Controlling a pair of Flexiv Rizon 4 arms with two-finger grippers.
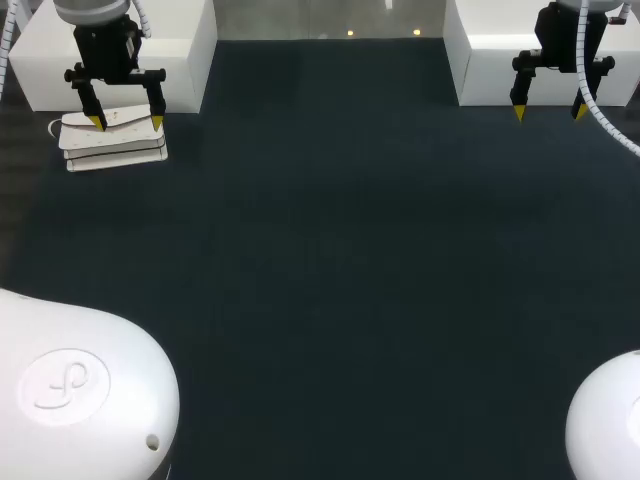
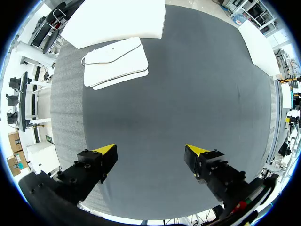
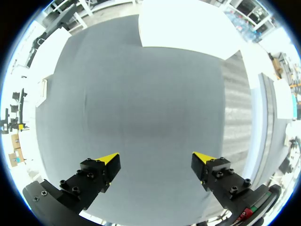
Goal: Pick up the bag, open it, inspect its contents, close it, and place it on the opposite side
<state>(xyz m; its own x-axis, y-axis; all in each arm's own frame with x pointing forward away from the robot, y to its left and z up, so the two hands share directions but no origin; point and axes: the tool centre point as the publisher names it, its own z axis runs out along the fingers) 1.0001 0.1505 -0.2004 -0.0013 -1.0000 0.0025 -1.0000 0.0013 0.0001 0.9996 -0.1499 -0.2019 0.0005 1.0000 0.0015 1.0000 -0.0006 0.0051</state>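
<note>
A white bag (image 1: pixel 113 140) lies flat on the dark table at the far left, its flap up and a thin strap at its left end. My left gripper (image 1: pixel 126 122) hangs short of it, open, holding nothing. From the left wrist the bag (image 2: pixel 115 63) shows well ahead of the left gripper (image 2: pixel 150 150), whose yellow tips stand wide apart over bare mat. At the far right my right gripper (image 1: pixel 549 112) is open and empty above the table; in its own view the right gripper (image 3: pixel 155 159) faces bare mat, and the bag (image 3: pixel 43 91) shows as a thin white sliver at the far edge.
Two white blocks stand on the back of the table: one at the left (image 1: pixel 120 50) just behind the bag, one at the right (image 1: pixel 520 55) behind my right gripper. Dark mat (image 1: pixel 330 260) covers the table between them.
</note>
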